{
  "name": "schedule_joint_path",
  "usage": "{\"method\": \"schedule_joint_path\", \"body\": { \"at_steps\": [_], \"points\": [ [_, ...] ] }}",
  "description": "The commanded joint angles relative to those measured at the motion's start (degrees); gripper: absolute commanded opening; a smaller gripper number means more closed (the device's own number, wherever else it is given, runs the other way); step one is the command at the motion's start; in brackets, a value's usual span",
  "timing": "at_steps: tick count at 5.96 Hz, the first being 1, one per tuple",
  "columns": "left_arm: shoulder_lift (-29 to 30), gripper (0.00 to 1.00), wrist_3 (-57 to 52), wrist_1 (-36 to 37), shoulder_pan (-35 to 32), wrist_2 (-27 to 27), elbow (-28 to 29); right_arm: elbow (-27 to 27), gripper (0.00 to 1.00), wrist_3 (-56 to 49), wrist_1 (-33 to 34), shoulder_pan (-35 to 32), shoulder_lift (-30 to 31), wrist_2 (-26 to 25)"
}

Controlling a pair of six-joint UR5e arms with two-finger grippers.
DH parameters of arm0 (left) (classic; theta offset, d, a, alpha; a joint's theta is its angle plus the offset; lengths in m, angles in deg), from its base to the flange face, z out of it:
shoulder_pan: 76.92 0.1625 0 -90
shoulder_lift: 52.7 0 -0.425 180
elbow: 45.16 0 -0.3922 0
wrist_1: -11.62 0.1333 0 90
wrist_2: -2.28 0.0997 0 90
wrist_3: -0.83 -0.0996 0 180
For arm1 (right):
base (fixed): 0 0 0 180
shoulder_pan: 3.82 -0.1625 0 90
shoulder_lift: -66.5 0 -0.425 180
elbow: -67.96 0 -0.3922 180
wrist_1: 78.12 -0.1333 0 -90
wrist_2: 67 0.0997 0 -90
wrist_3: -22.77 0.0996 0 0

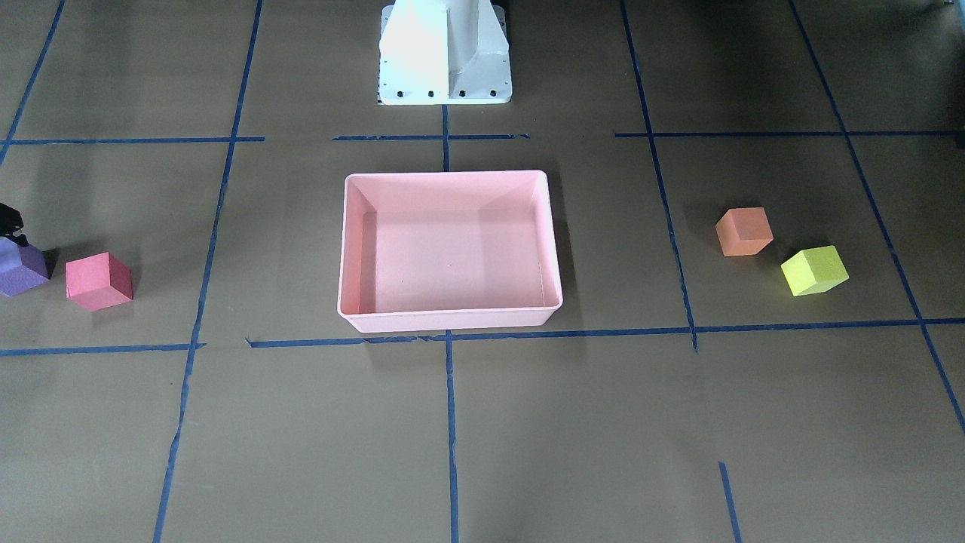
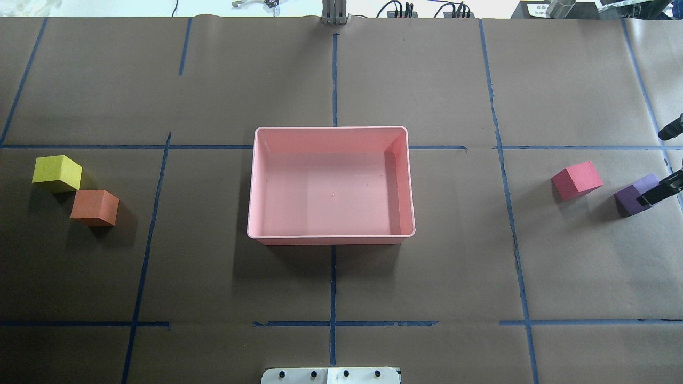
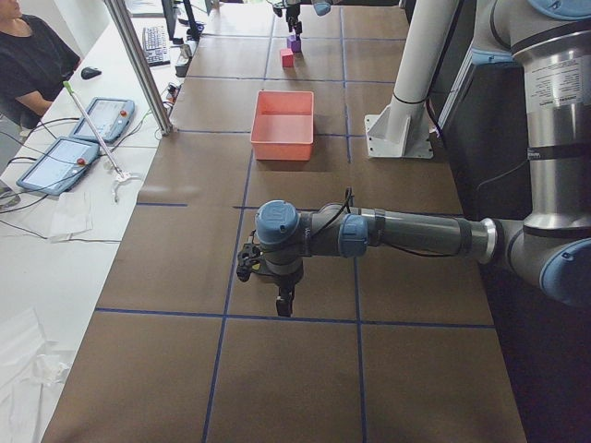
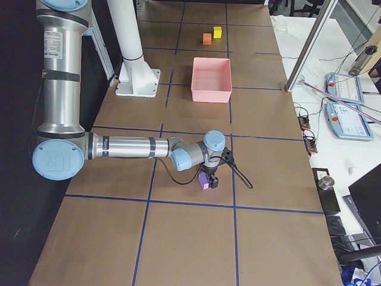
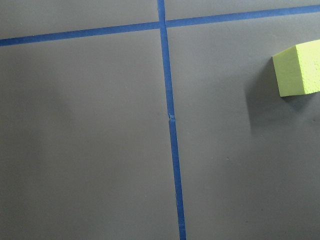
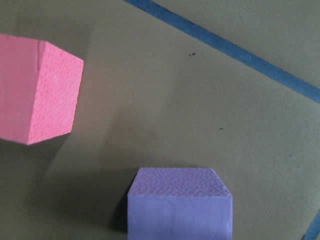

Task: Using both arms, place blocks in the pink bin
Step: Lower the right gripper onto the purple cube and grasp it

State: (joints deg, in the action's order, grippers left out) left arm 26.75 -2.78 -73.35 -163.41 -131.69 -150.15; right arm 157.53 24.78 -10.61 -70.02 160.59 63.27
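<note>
The pink bin (image 2: 331, 239) sits empty at the table's middle. The red-pink block (image 2: 577, 180) and the purple block (image 2: 629, 198) lie at its right in the overhead view. The orange block (image 2: 95, 207) and the yellow-green block (image 2: 57, 173) lie at its left, close together. My right gripper (image 2: 651, 168) hangs low over the purple block with its fingers wide apart, one finger (image 2: 661, 191) over the block. The right wrist view shows the purple block (image 6: 180, 202) and the red-pink block (image 6: 37, 87). My left gripper (image 3: 268, 284) hovers near the yellow-green block (image 5: 299, 69); I cannot tell its state.
The white pedestal base (image 1: 445, 53) stands behind the bin on the robot's side. Blue tape lines (image 2: 333, 288) cross the brown table. An operator (image 3: 28, 60) sits at a side desk with tablets (image 3: 60, 161).
</note>
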Motion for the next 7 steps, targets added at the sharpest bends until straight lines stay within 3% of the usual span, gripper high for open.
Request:
{"method": "schedule_joint_path", "body": {
  "at_steps": [1, 2, 3, 4, 5, 6, 7],
  "points": [
    [0.0, 1.0, 0.0, -0.02, 0.0, 0.02, 0.14, -1.84, 1.0, 0.01, -0.01, 1.6, -1.17, -0.1],
    [0.0, 1.0, 0.0, -0.02, 0.0, 0.02, 0.23, -3.86, 1.0, -0.08, -0.09, 1.69, -2.49, -0.19],
    [0.0, 1.0, 0.0, -0.02, 0.0, 0.02, 0.23, -4.14, 0.71, 0.01, 0.17, 1.95, -4.15, -0.71],
    [0.09, 1.0, 0.0, -0.02, 0.0, 0.02, 0.14, -4.31, 0.28, -0.08, -0.01, 1.87, -3.39, -0.89],
    [0.09, 1.0, 0.0, -0.02, 0.0, 0.02, 0.14, -2.49, 0.03, 0.01, -0.01, 1.43, -3.12, 0.06],
    [0.09, 1.0, 0.0, -0.02, 0.0, 0.02, 0.14, 2.84, 0.02, 0.09, 2.43, 0.99, -2.68, 0.94],
    [0.18, 1.0, -0.17, 0.06, 0.0, 0.02, 0.14, 11.51, 0.02, 0.1, 11.59, 0.29, -3.11, 1.91]
  ]
}}
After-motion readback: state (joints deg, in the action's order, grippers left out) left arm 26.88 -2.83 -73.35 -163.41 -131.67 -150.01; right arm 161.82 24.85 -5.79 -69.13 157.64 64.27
